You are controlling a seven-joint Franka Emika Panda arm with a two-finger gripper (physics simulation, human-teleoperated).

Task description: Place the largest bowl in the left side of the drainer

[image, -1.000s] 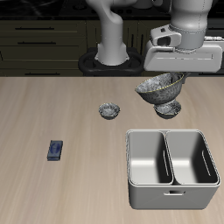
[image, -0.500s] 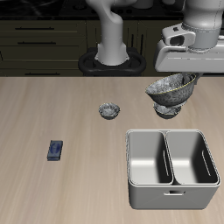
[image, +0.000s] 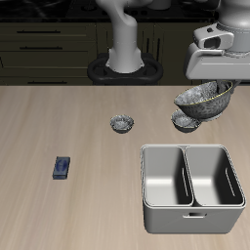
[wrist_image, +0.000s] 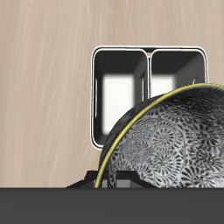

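The largest bowl (image: 203, 101), grey-blue and speckled with a pale yellowish rim, hangs tilted in the air with my gripper (image: 219, 89) shut on its rim. It is above the table just behind the drainer (image: 146, 187), roughly in line with the drainer's right side. In the wrist view the bowl (wrist_image: 171, 140) fills the foreground, and the drainer (wrist_image: 150, 66) lies beyond it with both basins bare. My fingertips are hidden by the gripper body and the bowl.
A mid-sized speckled bowl (image: 182, 121) sits on the table, partly hidden under the held bowl. The tiny speckled bowl (image: 121, 123) stands farther along the table. A small blue object (image: 62, 168) lies far from the drainer.
My gripper has carried the largest bowl sideways, away from the tiny bowl and past the mid-sized one, ending a little lower. Nothing else moved.
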